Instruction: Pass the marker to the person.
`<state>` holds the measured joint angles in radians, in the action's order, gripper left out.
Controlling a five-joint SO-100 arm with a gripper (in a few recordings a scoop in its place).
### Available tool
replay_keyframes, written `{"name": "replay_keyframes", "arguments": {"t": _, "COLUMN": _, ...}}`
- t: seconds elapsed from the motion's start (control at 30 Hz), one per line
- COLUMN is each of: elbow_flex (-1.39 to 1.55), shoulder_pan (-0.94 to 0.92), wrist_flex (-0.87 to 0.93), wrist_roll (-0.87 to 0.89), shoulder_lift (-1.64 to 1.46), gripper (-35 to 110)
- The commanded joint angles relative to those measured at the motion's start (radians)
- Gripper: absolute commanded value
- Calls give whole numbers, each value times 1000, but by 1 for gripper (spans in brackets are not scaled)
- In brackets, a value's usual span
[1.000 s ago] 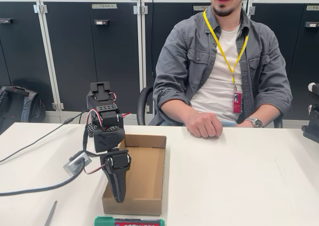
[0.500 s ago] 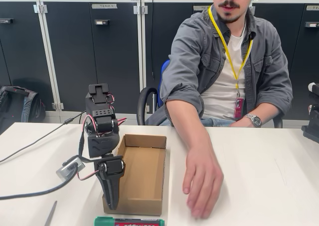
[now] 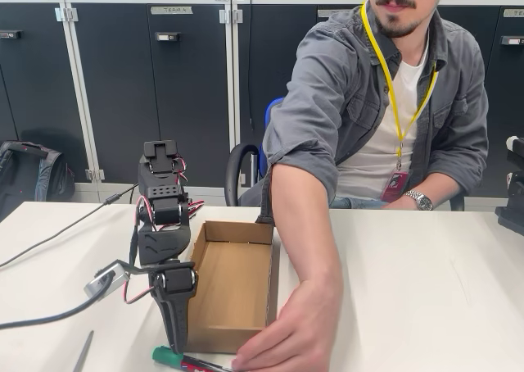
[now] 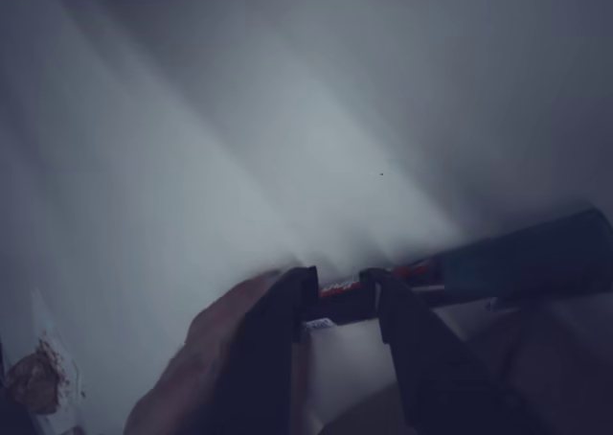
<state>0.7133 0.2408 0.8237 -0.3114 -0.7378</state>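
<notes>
The green marker (image 3: pixel 169 356) lies tilted on the white table at the front edge, cap end to the left. The person (image 3: pixel 385 118) leans over the table, and their hand (image 3: pixel 286 339) rests on the marker's right end. My black gripper (image 3: pixel 178 347) slants down, its tips just above the cap end, left of the hand. In the blurred wrist view the marker (image 4: pixel 517 263) runs across just past my gripper (image 4: pixel 337 280), whose fingers stand a little open with the marker's barrel showing between them. The hand (image 4: pixel 206 334) shows at the lower left.
An open cardboard box (image 3: pixel 237 233) stands right of my arm, between it and the person's forearm. A thin grey stick (image 3: pixel 83 351) lies at the front left. Black cables (image 3: pixel 49 315) trail off left. A black device (image 3: pixel 513 200) sits at the right edge.
The person's arm has reached forward across the table and the hand now touches the marker, which has tilted. My gripper has moved toward the front edge and shifted slightly left.
</notes>
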Motion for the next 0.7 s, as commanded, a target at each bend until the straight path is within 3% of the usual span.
{"name": "replay_keyframes", "arguments": {"t": 0.0, "elbow_flex": -12, "shoulder_pan": -9, "wrist_flex": 15, "wrist_roll": 23, "shoulder_lift": -20, "gripper": 9}}
{"name": "replay_keyframes", "arguments": {"t": 0.67, "elbow_flex": 35, "shoulder_pan": -11, "wrist_flex": 333, "wrist_roll": 115, "shoulder_lift": -212, "gripper": 12}}
